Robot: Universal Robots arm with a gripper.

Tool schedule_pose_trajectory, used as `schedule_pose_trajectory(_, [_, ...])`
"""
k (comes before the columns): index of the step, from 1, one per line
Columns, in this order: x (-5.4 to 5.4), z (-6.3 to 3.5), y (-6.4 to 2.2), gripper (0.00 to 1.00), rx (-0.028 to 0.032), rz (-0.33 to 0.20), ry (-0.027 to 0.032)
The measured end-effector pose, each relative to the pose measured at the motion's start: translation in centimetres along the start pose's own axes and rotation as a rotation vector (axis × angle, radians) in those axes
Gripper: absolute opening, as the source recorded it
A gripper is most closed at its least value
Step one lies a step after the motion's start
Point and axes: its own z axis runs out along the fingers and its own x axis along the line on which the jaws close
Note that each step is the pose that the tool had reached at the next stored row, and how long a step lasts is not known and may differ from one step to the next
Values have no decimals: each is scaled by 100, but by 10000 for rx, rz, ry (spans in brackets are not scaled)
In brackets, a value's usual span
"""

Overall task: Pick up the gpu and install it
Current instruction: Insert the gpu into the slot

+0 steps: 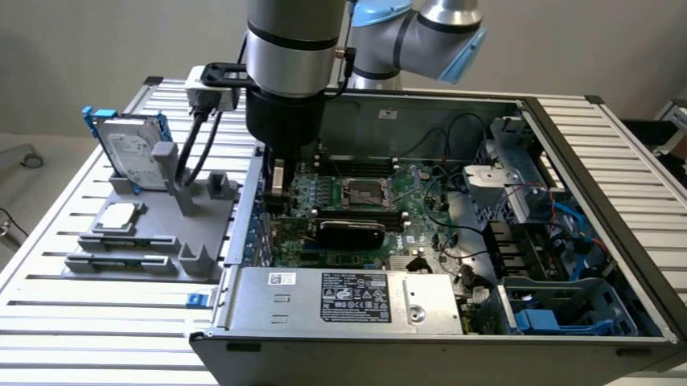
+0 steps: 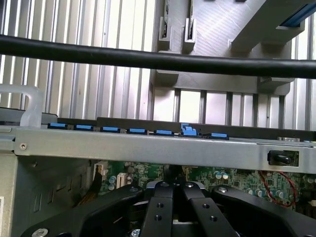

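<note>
The gpu [image 1: 349, 232] shows its black rounded shroud and sits low on the green motherboard [image 1: 413, 181], inside the open computer case [image 1: 601, 161]. My gripper [image 1: 277, 197] reaches down into the case just above the card's end nearest the exterior view's left wall. Whether it touches the card I cannot tell. In the wrist view the gripper [image 2: 173, 197] is shut, its black fingers [image 2: 158, 207] pressed close together over the motherboard [image 2: 232, 177]. Nothing is visibly gripped between them.
A grey fixture [image 1: 140, 241] beside the case holds a silver hard drive in a blue frame [image 1: 134, 149] and a square processor chip [image 1: 118, 213]. The power supply [image 1: 343, 297] fills the case's near side. The case wall [image 2: 148, 143] and a black cable [image 2: 148, 59] cross the wrist view.
</note>
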Motion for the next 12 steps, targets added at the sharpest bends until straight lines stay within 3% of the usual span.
schedule_pose_trajectory(8, [1,-47,-11,11,7,-42,15])
schedule_pose_trajectory(12, [-37,-49,-24,11,74,-64,23])
